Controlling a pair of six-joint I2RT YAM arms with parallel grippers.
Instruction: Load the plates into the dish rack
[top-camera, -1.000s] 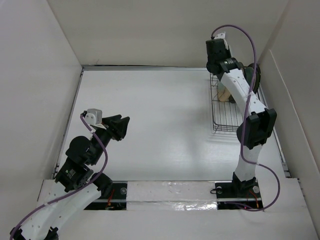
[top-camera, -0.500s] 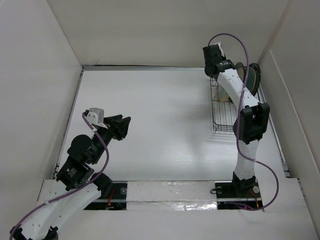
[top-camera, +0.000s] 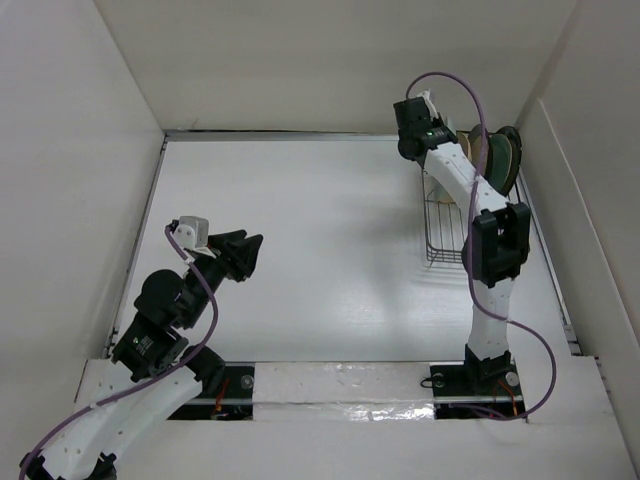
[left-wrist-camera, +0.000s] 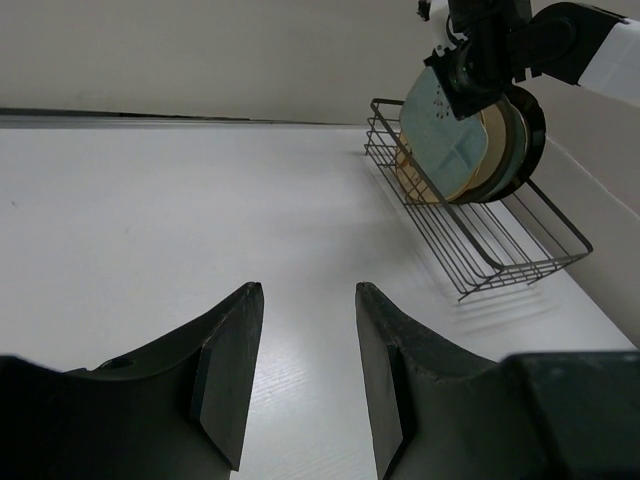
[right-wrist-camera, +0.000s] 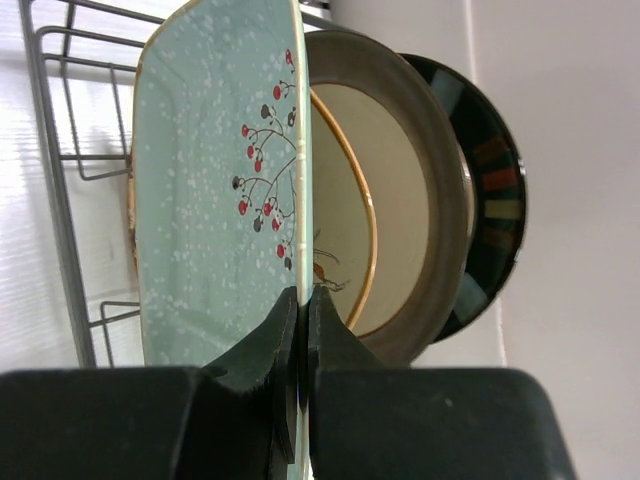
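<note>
My right gripper (right-wrist-camera: 302, 295) is shut on the rim of the pale-green speckled oblong plate (right-wrist-camera: 215, 200) and holds it on edge at the far end of the dish rack (top-camera: 446, 246). Behind that plate stand a cream plate with an orange line (right-wrist-camera: 345, 200), a cream plate with a grey rim (right-wrist-camera: 432, 190) and a dark patterned plate (right-wrist-camera: 492, 190). In the left wrist view the green plate (left-wrist-camera: 438, 112) is in front of the stacked plates in the rack (left-wrist-camera: 500, 250); whether it rests on the wire I cannot tell. My left gripper (left-wrist-camera: 305, 292) is open and empty, high over the table at the near left (top-camera: 240, 252).
White walls close in the table at the back and on both sides; the right wall runs close beside the rack. The near half of the rack (left-wrist-camera: 470, 230) holds no plates. My right arm (top-camera: 490, 240) reaches over the rack's length.
My right gripper has come down with the green plate. The left arm has barely moved.
</note>
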